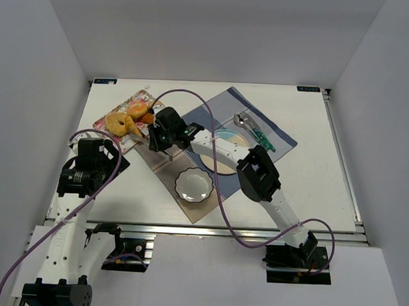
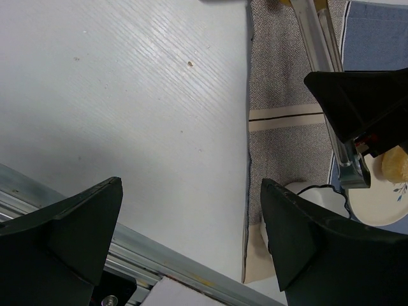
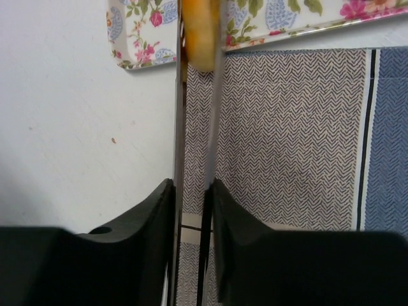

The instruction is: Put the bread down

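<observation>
Several golden bread pieces [image 1: 122, 123] lie on a floral tray [image 1: 116, 136] at the back left. My right gripper [image 1: 166, 132] is shut on metal tongs [image 3: 178, 127], its fingers [image 3: 153, 217] pressing both blades. The tongs' tips pinch a yellow bread piece [image 3: 199, 32] at the edge of the floral tray [image 3: 137, 32]. The blue plate [image 1: 231, 138] is partly hidden by the right arm; in the left wrist view a bread piece [image 2: 395, 164] rests on the plate [image 2: 382, 207]. My left gripper [image 2: 191, 191] is open and empty above the table near the front left edge.
A white fluted bowl [image 1: 194, 185] stands on a herringbone cloth [image 1: 164, 166] near the middle front. A second utensil [image 1: 252, 129] lies on the blue cloth [image 1: 277, 136] at the back right. The table's aluminium rail [image 2: 159, 255] runs just below the left gripper.
</observation>
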`<state>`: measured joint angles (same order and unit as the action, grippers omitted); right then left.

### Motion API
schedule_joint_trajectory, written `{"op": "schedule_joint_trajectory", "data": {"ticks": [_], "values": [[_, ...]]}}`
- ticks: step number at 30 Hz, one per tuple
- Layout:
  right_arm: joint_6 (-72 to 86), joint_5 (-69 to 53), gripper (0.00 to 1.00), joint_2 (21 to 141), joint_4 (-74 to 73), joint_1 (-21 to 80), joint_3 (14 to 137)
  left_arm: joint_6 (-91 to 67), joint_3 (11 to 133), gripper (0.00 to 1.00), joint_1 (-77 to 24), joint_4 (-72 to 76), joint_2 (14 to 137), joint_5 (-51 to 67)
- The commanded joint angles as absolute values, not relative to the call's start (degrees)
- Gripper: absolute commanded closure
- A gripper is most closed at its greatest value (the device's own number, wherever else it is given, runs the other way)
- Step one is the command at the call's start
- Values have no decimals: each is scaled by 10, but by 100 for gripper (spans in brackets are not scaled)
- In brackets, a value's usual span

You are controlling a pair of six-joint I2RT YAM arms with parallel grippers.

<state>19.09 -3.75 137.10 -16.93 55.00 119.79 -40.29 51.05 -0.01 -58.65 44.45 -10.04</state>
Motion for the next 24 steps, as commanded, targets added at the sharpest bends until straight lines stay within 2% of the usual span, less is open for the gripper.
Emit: {"op": "schedule_joint_trajectory", "data": {"ticks": [1, 6, 8, 13, 18, 24], "values": [[199, -26, 74, 1341, -125, 550, 1209, -397, 508, 2, -1, -576, 441, -96], [194, -4, 85, 1267, -89, 550, 1124, -399, 505, 2, -1, -548, 450, -82], [189, 16, 85, 1237, -78, 550, 1093, -401, 501, 2, -1, -521, 460, -64], [167, 68, 85, 1067, -17, 545, 887, -419, 486, 2, -1, -451, 512, -32], [180, 133, 85, 880, -18, 527, 695, -430, 458, 2, -1, -368, 555, 24], [271, 224, 84, 679, -70, 482, 468, -439, 457, 2, -29, -324, 618, 23]]}}
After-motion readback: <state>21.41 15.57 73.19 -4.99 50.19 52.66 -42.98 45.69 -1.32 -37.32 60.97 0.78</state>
